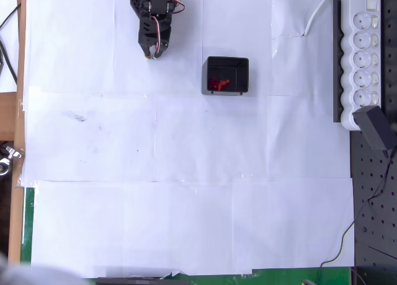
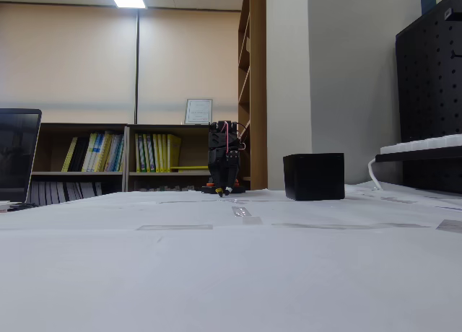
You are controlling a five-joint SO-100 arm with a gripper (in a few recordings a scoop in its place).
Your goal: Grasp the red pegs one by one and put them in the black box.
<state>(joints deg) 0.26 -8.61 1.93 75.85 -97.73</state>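
In the overhead view the red pegs [image 1: 218, 83] are seen clustered inside the black box [image 1: 227, 62], upper centre of the frame; none are seen on the white-papered counter [image 1: 186, 173]. The tool [image 1: 153, 52], upper left, is held low with tips nearly pressed together, pinching nothing. Any stray peg should be sought before retreat. A white power strip [image 1: 366, 49] lies far right, obstructing nothing.

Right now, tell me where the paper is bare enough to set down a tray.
Most of the white paper is bare: everything below the black box, from the left edge to the power strip. It is tighter along the top, between the gripper and the box, which holds the red pegs, and between box and strip.
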